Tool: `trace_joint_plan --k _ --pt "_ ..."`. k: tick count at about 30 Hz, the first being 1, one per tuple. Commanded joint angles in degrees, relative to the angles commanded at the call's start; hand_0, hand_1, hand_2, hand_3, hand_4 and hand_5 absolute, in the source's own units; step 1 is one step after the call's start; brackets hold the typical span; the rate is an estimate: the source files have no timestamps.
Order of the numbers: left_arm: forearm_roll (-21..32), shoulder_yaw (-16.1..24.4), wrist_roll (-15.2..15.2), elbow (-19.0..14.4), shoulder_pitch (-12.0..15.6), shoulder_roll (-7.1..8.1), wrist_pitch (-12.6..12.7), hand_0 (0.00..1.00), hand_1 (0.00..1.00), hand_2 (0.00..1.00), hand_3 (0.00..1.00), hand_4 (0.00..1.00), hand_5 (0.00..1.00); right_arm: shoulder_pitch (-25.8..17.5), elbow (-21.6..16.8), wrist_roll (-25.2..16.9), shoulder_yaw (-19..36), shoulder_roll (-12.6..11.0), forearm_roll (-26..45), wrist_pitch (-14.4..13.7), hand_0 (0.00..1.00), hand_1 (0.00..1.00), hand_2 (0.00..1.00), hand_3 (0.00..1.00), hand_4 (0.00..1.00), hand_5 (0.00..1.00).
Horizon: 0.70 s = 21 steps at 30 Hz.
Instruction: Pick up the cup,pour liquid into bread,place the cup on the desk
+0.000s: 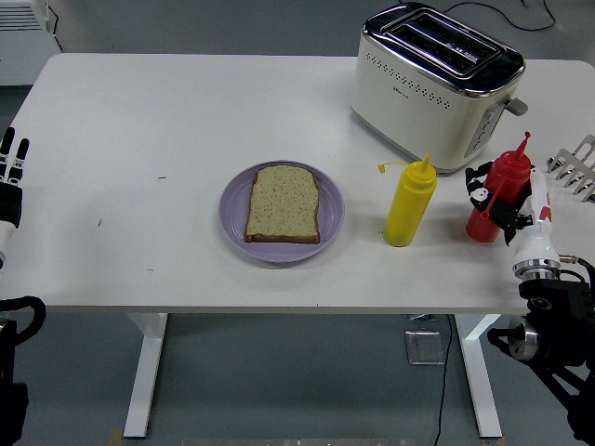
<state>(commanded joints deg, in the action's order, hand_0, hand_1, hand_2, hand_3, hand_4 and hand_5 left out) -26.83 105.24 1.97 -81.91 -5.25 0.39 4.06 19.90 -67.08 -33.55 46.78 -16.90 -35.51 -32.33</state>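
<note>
No legible brand or writing anywhere; only a small dark mark on the side of the toaster [435,85], too small to read. Smooth white worktop [186,111] with a few tiny dark specks. Glossy cream toaster body with rows of punched dots, chrome top and two long slots, standing at the far right. Round lilac plate [282,213] near the middle, carrying one square slice of speckled brown bread [284,204] lying flat. Just right of the plate, upright yellow squeeze bottle [410,203] of soft plastic, cone nozzle with its small cap hanging off to the left. No cup in view; instead a red squeeze bottle [497,192] of the same shape, near the right edge and well apart from the bread, tilted slightly right, grasped around its body by the right robot hand [505,204], black fingers wrapped on it, white wrist below. Bottle base partly hidden, contact with worktop unclear. Left robot hand [9,177] at the left edge, cut off, fingers straight and released. White slotted object [574,167] cut off at right edge, hard to identify.
</note>
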Motion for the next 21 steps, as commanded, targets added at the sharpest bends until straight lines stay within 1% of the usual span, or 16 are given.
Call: trace_joint_plan --k 9,21 --pt "0.0 0.2 0.0 0.0 -0.1 -0.05 0.0 0.791 0.741 0.742 0.699 0.509 0.995 1.1 2.2 0.6 0.6 1.5 -1.9 0.3 0.135 0.160 0.287 0.332 0.492 0.002" --pt "0.0 0.4 0.0 0.0 -0.2 -0.06 0.0 0.789 0.739 0.741 0.700 0.509 0.998 1.3 3.7 0.2 0.6 1.7 -1.7 0.4 0.137 0.162 0.287 0.333 0.497 0.002"
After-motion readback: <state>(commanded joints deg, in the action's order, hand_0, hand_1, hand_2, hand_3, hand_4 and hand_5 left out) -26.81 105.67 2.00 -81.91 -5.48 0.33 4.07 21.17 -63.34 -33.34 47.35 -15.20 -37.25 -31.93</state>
